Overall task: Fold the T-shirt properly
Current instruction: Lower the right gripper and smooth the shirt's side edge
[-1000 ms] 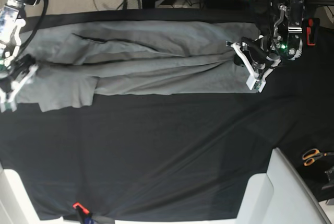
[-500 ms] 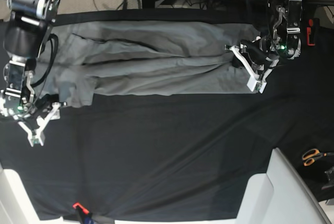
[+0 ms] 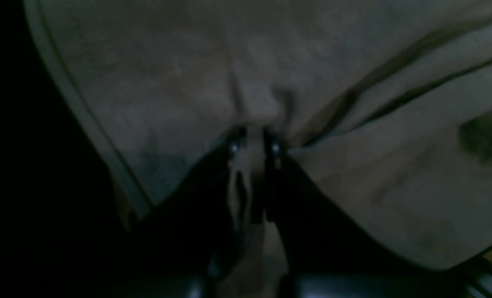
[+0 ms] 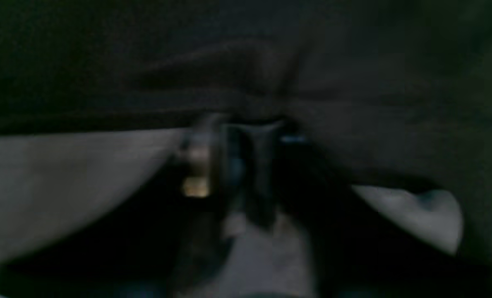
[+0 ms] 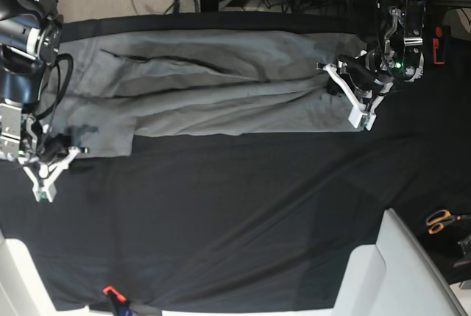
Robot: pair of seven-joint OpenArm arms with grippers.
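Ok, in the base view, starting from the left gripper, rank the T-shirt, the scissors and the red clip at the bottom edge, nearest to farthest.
From the left gripper, upper right of the view:
1. T-shirt, pinched in its jaws at the right end.
2. Scissors, lower right, past the black cloth.
3. Red clip, bottom left edge, farthest.

- Black cylindrical arm segments on both sides
- White fingers on the left arm, a green light glowing beside them
- White fingers on the right arm, black cable looped at twelve o'clock

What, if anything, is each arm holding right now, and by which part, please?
The left gripper pinches a fold of the T-shirt near its hemmed edge. What, if anything, the right gripper holds cannot be told.
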